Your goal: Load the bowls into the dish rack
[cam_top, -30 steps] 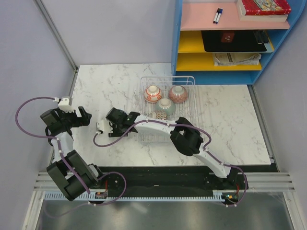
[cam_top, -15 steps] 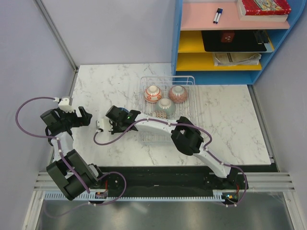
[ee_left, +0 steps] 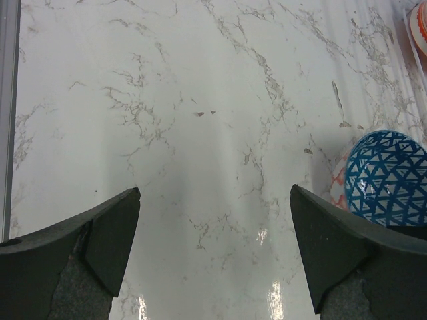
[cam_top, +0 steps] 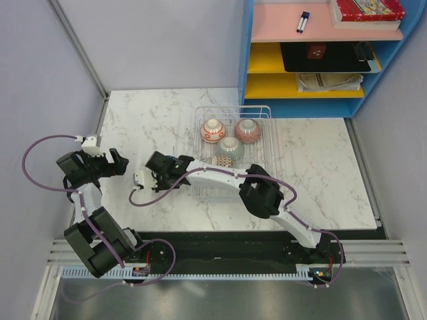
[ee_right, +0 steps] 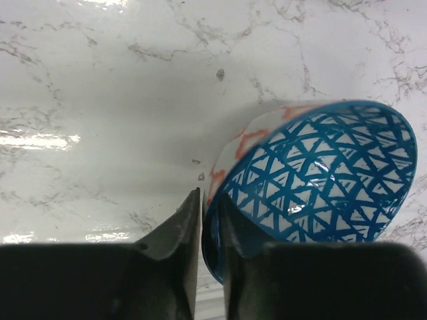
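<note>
Bowls number five by the task's wording, and most look loaded. Inside the dish rack [cam_top: 212, 190] sit a red-patterned bowl [cam_top: 213, 130], a brownish-red bowl [cam_top: 247, 131] and the pale green bowl [cam_top: 230, 147], all rim down. A fourth patterned bowl [cam_top: 223, 162] sits closer to the right jaws, partly hidden by the right arm [cam_top: 220, 177]. I judge four of five done.

The last one, the blue bowl [ee_right: 313, 177], is outside the rack, over the bench [cam_top: 147, 127]. The right jaws stand narrow, pinched on its rim: one jaw is against the white-and-orange outer wall, the other inside on the blue triangle pattern. The bowl hangs tilted to the right of the jaws, its mouth turned toward the wrist camera. Whether its foot touches the bench I cannot tell. The rack lies behind these jaws, back along their own arm.

The left jaws stand wide and hold nothing, with bare marble between them. In the left wrist view the blue bowl shows just outside their right jaw.

What seems left is to lift the blue bowl, carry it back over the rack's low wall to the open grid closest to the right jaws, set it down and let go.
</note>
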Motion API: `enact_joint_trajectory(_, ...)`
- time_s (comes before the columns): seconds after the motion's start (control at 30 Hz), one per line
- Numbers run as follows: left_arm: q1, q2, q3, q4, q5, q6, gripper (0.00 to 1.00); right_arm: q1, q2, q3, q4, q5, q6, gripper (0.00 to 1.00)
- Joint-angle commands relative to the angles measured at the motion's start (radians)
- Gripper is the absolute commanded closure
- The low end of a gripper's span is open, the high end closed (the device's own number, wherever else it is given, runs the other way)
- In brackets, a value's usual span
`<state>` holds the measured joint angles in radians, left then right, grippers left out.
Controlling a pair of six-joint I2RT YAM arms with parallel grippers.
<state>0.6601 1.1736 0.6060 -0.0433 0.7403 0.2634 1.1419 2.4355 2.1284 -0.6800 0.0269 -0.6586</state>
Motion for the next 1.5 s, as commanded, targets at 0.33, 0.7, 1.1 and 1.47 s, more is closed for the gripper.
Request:
enact_joint_trajectory(0.33,0.009,0.004,0.005,0.033,0.031,-0.023,0.0,0.019,-0.111,-0.016,-0.058,-0.004,-0.003,0.62)
enact_joint_trajectory(0.7,0.009,0.014,0.008,0.033,0.034,-0.023,0.0,0.027,-0.118,-0.012,-0.089,0.001,-0.035,0.66)
enact_joint_trajectory(1.1,0.009,0.02,0.011,0.031,0.034,-0.02,0.0,0.032,-0.089,-0.001,-0.09,-0.013,-0.033,0.64)
enact_joint_trajectory(1.47,0.009,0.026,0.012,0.026,0.041,-0.019,0.0,0.032,-0.058,0.018,-0.085,-0.008,-0.033,0.64)
